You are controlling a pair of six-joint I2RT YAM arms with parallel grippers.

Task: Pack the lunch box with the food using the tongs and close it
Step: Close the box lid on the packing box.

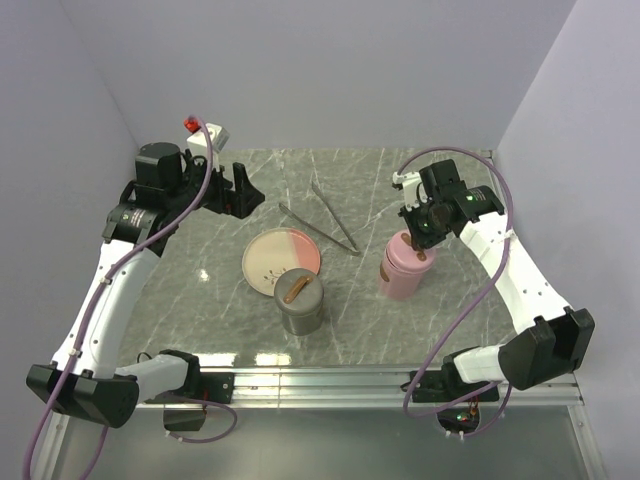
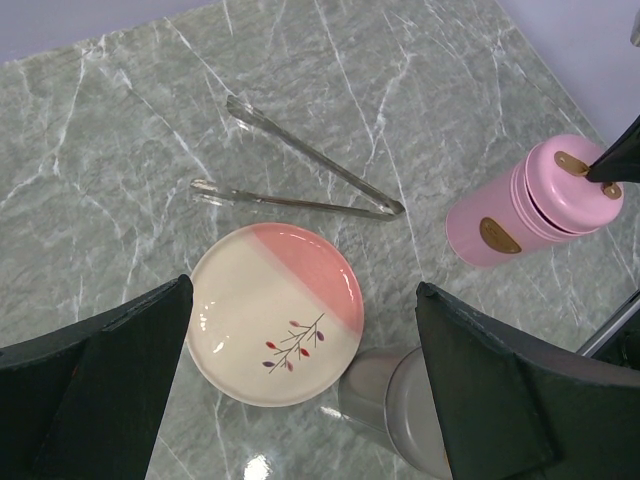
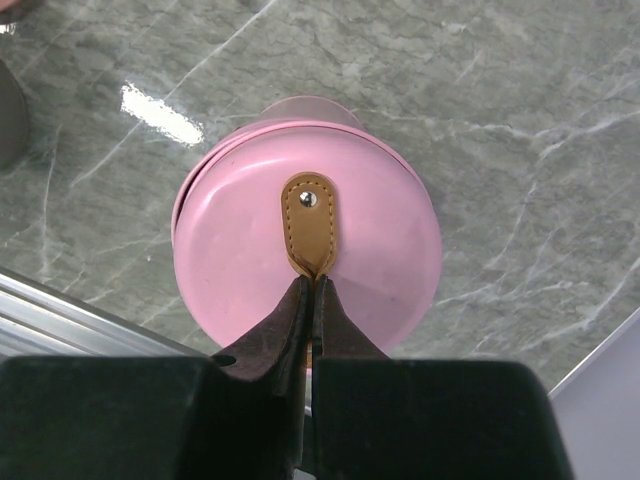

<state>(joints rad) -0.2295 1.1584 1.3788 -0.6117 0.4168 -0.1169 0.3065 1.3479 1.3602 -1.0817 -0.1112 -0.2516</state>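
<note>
Marble counter [image 1: 200, 300]: pink lunch box [image 1: 403, 268] stood toward the right edge, grey canister [image 1: 301, 308] near the front edge, plate [image 1: 282, 262] just behind it, tongs [image 2: 300, 202] lying beyond the plate. Right gripper [image 3: 312, 285] was pinched tight on the lid's brown tab [image 3: 310, 225]. Left gripper [image 1: 235, 192] hung near the far-left corner, fingers wide apart, holding nothing.

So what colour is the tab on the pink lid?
Tan tab; the right wrist view shows it best.
</note>
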